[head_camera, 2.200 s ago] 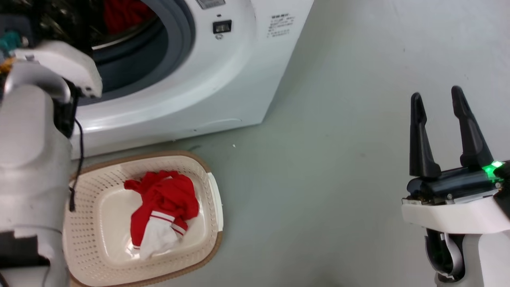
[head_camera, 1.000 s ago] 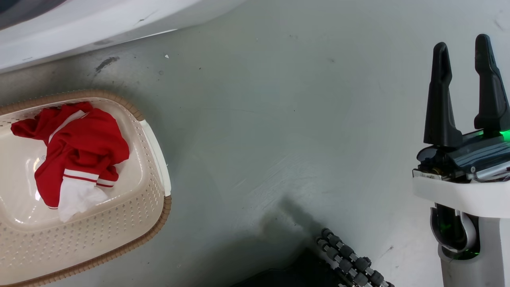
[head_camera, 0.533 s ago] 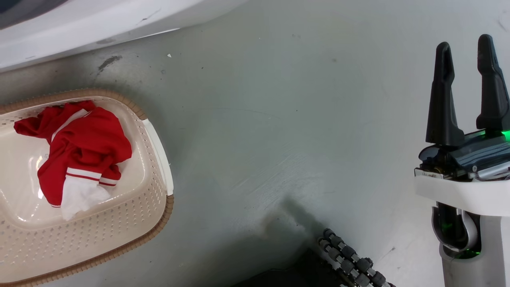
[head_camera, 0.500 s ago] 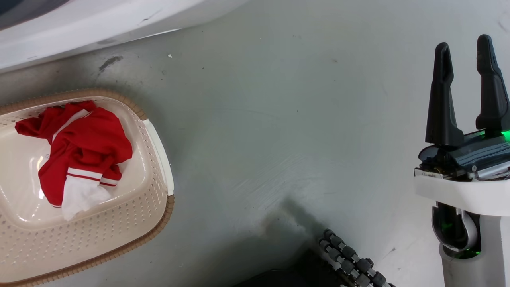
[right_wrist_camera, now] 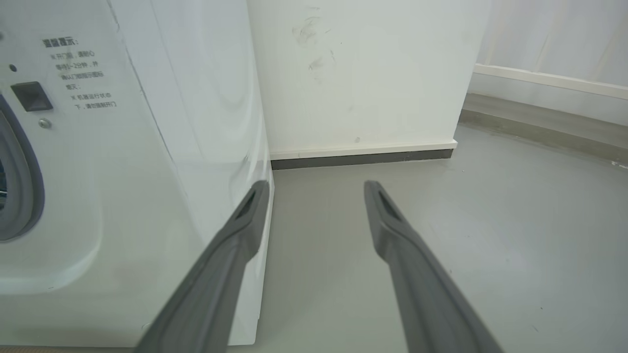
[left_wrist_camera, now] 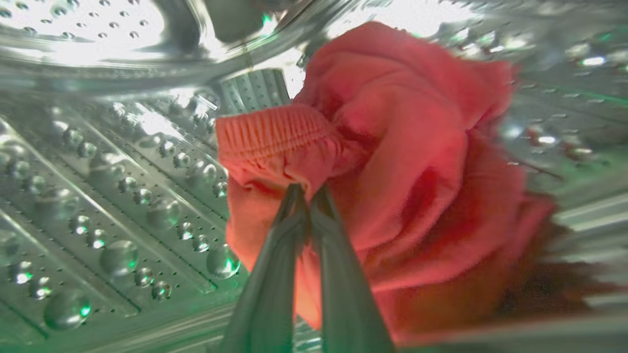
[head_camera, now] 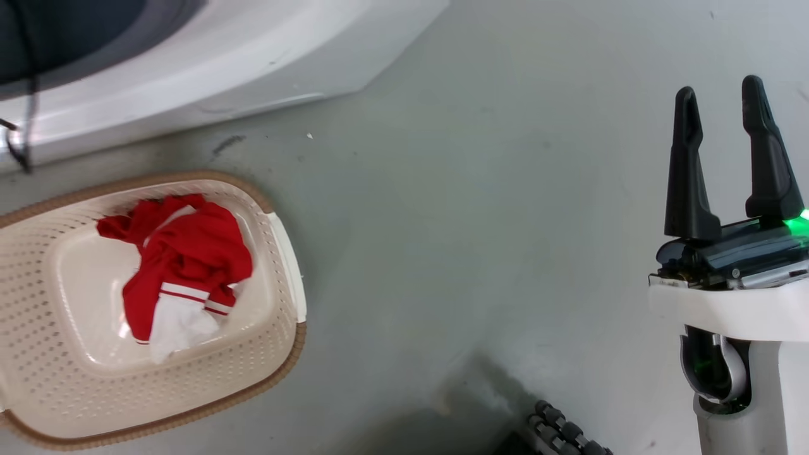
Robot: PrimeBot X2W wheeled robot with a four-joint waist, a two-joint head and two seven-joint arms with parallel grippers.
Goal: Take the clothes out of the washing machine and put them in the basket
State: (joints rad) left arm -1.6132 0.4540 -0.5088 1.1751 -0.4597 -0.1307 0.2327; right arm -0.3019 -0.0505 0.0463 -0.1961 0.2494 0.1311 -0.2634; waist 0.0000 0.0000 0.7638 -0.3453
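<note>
Pinches left hand (left_wrist_camera: 306,192) fingers tightly together; holds right hand (head_camera: 719,90) at near right, fingers spread, pointing far.

Washing machine (head_camera: 189,69) at back left, standing on the floor (head_camera: 474,221). Basket (head_camera: 38,379) on the floor just in front of it, a strip of floor between the two. One garment (head_camera: 189,265) in the basket, on its bottom, toward the right half. Right gripper (head_camera: 719,90) well to the right of both, over bare floor, fingers apart and pointing away from the robot. In the right wrist view the machine's corner sits to its left, a wall (right_wrist_camera: 353,73) behind. Left gripper (left_wrist_camera: 308,191) inside the drum (left_wrist_camera: 98,196), fingers pinched together on a near fold of a second garment (left_wrist_camera: 417,171), whose bulk lies mostly to their right in that view
</note>
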